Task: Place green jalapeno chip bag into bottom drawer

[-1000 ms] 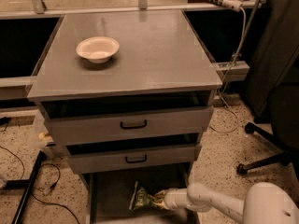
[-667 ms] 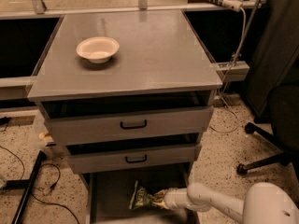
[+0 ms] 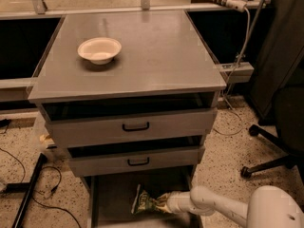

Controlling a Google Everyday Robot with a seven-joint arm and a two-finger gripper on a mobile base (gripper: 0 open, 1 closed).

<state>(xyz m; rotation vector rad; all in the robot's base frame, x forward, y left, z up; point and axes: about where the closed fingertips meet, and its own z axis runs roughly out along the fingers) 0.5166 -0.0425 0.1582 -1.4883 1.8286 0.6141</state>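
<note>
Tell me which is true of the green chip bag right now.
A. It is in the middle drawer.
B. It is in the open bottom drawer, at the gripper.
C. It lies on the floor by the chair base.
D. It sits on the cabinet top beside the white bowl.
B: the green jalapeno chip bag lies inside the open bottom drawer, with the gripper at one end of it.

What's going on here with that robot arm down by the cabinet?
The robot's arm reaches in from the lower right, with its pincer low inside the pulled-out bottom drawer, right against the green jalapeno chip bag. The bag is already over the drawer floor, so the placing looks nearly done. A white bowl sits untouched on the cabinet top.
</note>
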